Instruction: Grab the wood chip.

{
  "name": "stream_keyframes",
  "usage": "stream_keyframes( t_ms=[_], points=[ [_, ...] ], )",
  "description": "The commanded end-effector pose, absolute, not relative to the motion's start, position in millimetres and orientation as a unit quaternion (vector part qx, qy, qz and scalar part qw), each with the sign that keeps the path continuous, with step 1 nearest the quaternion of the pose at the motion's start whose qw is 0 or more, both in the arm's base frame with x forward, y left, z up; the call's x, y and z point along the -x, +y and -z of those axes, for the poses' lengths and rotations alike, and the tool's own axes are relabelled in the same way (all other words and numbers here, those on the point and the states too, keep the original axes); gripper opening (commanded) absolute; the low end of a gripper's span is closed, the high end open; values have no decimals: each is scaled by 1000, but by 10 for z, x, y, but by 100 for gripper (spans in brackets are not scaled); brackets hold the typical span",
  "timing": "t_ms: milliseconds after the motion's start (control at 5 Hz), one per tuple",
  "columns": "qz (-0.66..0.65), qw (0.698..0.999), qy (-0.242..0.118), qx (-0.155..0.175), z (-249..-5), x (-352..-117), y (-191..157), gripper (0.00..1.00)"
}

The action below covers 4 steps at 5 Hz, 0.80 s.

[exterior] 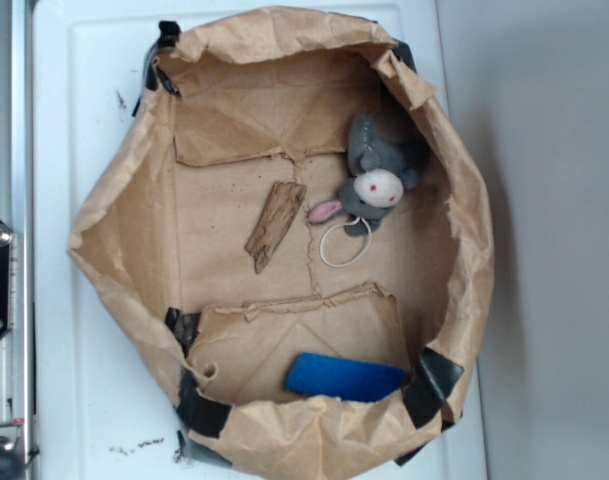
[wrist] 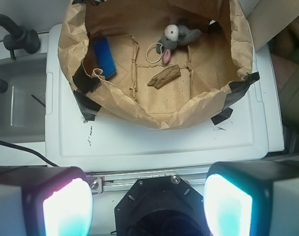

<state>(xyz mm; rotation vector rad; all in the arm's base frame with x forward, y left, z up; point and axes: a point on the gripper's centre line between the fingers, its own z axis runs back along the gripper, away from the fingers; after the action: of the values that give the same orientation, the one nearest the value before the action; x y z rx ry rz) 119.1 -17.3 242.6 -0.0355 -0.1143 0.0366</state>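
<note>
The wood chip (exterior: 275,226) lies flat on the floor of a brown paper bag (exterior: 114,215), near its middle, pointed end toward the lower left. From the wrist it shows as a small brown sliver (wrist: 164,77) deep inside the bag (wrist: 139,110). My gripper (wrist: 148,206) is far back from the bag, above the robot base, its two glowing fingers (wrist: 67,209) wide apart with nothing between them. The gripper does not show in the exterior view.
A grey plush mouse (exterior: 372,183) with a white cord loop lies right of the chip. A blue sponge (exterior: 344,377) rests on a folded flap at the bag's near side. The bag stands on a white lid (exterior: 84,100); a metal rail (wrist: 154,178) runs below it.
</note>
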Motion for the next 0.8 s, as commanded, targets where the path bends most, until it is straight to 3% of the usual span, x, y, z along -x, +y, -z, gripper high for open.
stream_keyframes(
  t_ms=[0,200,400,600],
  points=[
    [-18,998,-57,18,-2426,-1191,-173,100],
    [-109,993,-49,-8,-2018,-1692,-123,100],
    [-92,994,-34,-44,-1883,-2156,-229,100],
    [-207,977,-42,-34,-1673,-2523,-50,100]
  ],
)
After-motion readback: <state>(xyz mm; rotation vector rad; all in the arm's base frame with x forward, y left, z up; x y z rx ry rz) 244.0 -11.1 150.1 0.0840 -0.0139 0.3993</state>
